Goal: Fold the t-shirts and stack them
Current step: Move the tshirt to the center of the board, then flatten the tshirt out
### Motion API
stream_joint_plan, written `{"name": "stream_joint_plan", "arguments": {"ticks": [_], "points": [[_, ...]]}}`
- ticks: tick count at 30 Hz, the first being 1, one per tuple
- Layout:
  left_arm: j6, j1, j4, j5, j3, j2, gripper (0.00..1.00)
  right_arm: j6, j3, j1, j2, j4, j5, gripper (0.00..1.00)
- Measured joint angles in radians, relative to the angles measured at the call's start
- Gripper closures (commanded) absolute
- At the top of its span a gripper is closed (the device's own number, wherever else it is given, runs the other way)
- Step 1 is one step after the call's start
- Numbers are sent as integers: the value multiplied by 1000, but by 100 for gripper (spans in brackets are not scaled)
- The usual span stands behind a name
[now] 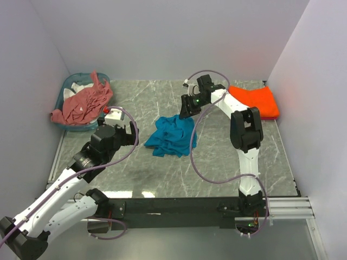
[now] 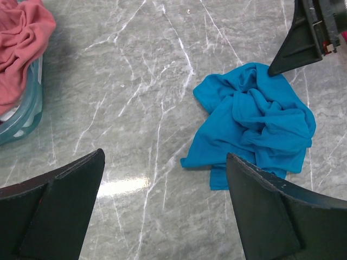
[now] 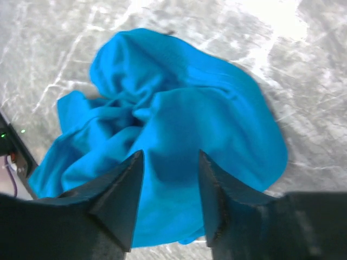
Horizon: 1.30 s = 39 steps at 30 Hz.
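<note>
1. Plainly, the teal-blue t-shirt (image 1: 172,136) lies crumpled in a heap in the middle of the table (image 1: 233,162), not yet folded; the right gripper (image 3: 168,154) hangs at its far edge, jaws partly apart with cloth showing between them; whether a fold is caught I cannot tell.
2. Risk: a pinch into the bunched middle would likely take several layers at once; the tee would then lift as a wad rather than by one hem or shoulder, and spreading it flat would be harder.
3. The left gripper (image 2: 165,157) is spread wide and holds nothing, near the heap's left side; if both arms go in together, their fingers could crowd each other.
4. The right arm's purple cable (image 1: 193,154) loops just beside the tee; it might drag the cloth.
5. The orange t-shirt (image 1: 255,100) sits folded at far right, well apart; the salmon-pink t-shirt (image 1: 81,105) is draped over the basket (image 1: 69,84) at far left; neither blocks the way.
</note>
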Motion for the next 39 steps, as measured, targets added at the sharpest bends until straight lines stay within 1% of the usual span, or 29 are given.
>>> {"name": "stream_joint_plan", "arguments": {"ticks": [1, 3, 5, 6, 7, 10, 13, 16, 20, 23, 26, 29, 33, 34, 38, 39], "points": [[0, 0, 0, 0, 0, 0, 1, 4, 7, 0, 11, 0, 5, 53], [0, 0, 0, 0, 0, 0, 1, 9, 9, 0, 24, -2, 18, 55], [0, 0, 0, 1, 0, 1, 1, 12, 9, 1, 29, -9, 32, 62], [0, 0, 0, 2, 0, 1, 1, 14, 9, 2, 29, -12, 35, 66], [0, 0, 0, 6, 0, 1, 1, 15, 10, 3, 29, -13, 39, 77], [0, 0, 2, 16, 0, 4, 1, 14, 12, 11, 29, -16, 60, 92], [-2, 0, 6, 27, -1, 8, 1, -1, 24, 15, 23, -30, 93, 100], [-16, 3, 22, 66, -1, 13, 1, -24, 25, 16, -19, -43, 134, 100], [-76, 11, 73, 148, 0, 57, 1, -70, 57, 18, -131, -74, 164, 100], [-141, 15, 108, 190, 10, 145, 1, -109, 74, 18, -232, -79, 172, 100], [-190, 25, 158, 220, 27, 265, 1, -143, 76, 18, -325, -86, 174, 100], [-219, 54, 205, 261, 44, 375, 4, -176, 76, 18, -397, -102, 174, 100], [-211, 98, 286, 317, 105, 528, 7, -203, 75, 18, -446, -120, 175, 100], [-201, 105, 309, 327, 120, 558, 9, -207, 75, 18, -451, -122, 175, 100], [-133, 115, 378, 375, 197, 684, 12, -219, 75, 18, -463, -141, 168, 100], [-114, 117, 395, 391, 217, 716, 15, -220, 75, 18, -465, -145, 165, 100]]}}
